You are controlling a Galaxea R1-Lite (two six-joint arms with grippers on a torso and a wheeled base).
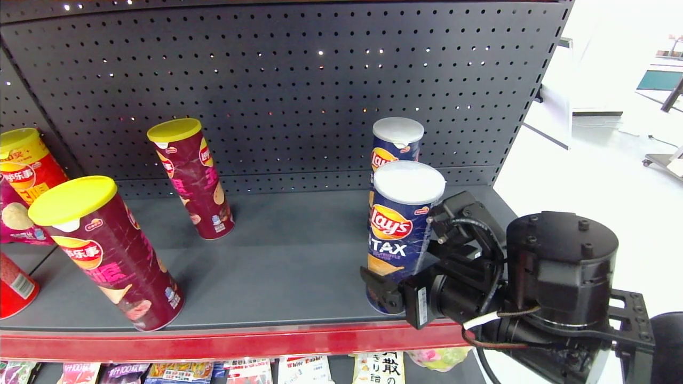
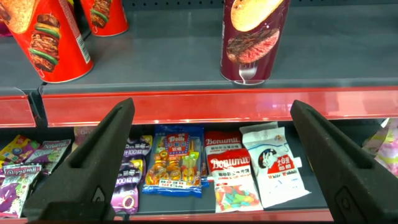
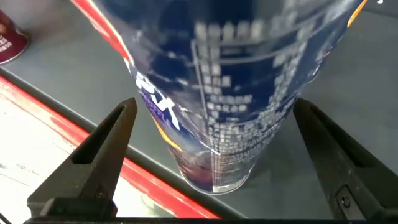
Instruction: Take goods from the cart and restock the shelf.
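A blue chip can (image 1: 404, 224) with a white lid stands upright near the front edge of the grey shelf (image 1: 288, 261), and a second blue can (image 1: 396, 141) stands right behind it. My right gripper (image 1: 405, 250) is open, one finger on each side of the front can's lower half. The right wrist view shows the can (image 3: 230, 93) between the fingers of that gripper (image 3: 214, 109), standing on the shelf. My left gripper (image 2: 212, 107) is open and holds nothing. It faces the shelf's red front strip (image 2: 205, 102), below a maroon can (image 2: 252, 37).
Two maroon cans with yellow lids (image 1: 109, 250) (image 1: 192, 178) stand on the left half of the shelf, with red cans (image 2: 53, 37) farther left. The black pegboard (image 1: 299, 80) closes the back. Snack bags (image 2: 180, 162) fill the shelf below. Free shelf floor lies between the maroon and blue cans.
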